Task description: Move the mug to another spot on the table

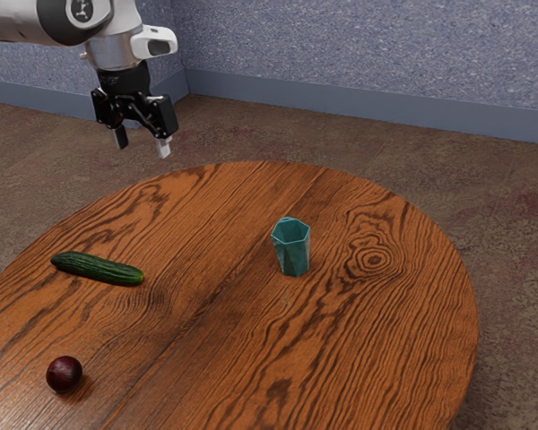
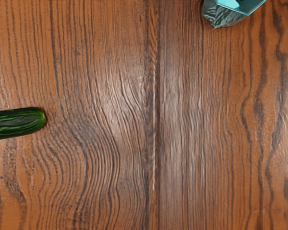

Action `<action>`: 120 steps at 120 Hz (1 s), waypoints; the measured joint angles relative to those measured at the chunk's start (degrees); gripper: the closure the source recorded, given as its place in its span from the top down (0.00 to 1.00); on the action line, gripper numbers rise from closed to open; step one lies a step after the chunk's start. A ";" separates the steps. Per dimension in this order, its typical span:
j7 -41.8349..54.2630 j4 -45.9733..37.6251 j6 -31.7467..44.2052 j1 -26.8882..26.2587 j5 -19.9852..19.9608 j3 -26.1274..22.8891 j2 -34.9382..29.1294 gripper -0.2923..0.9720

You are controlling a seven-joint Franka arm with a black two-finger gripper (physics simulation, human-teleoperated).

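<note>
A teal faceted mug [image 1: 291, 245] stands upright near the middle of the round wooden table [image 1: 251, 358]. My black gripper [image 1: 143, 143] hangs high above the table's far left part, well away from the mug, open with nothing between its fingers. In the wrist view a part of the mug [image 2: 230, 10] shows at the picture's edge, with bare wood under my hand.
A green cucumber [image 1: 97, 268] lies on the table toward the exterior view's left; its end [image 2: 17, 122] shows in the wrist view. A dark red round fruit [image 1: 64, 373] sits near the front left edge. Brown floor surrounds the table.
</note>
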 joint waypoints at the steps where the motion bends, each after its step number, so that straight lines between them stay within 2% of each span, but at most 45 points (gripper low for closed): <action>1: 0.00 0.00 0.02 0.00 0.00 0.00 0.00 0.77; 6: -0.09 1.31 2.05 -7.30 -0.70 7.65 3.75 0.77; 13: -0.28 1.14 4.79 -11.17 -1.36 12.00 6.73 0.76; 39: -2.22 1.53 12.69 -17.04 -2.21 14.17 16.60 0.76; 56: -3.28 8.69 15.95 -17.43 -3.35 13.36 24.29 0.76; 65: -5.23 10.43 16.89 -16.80 -5.22 13.49 26.13 0.76; 83: -9.65 13.86 17.51 -13.44 -6.48 13.18 29.10 0.76; 120: -23.30 20.94 20.98 -13.16 -10.75 12.61 38.57 0.76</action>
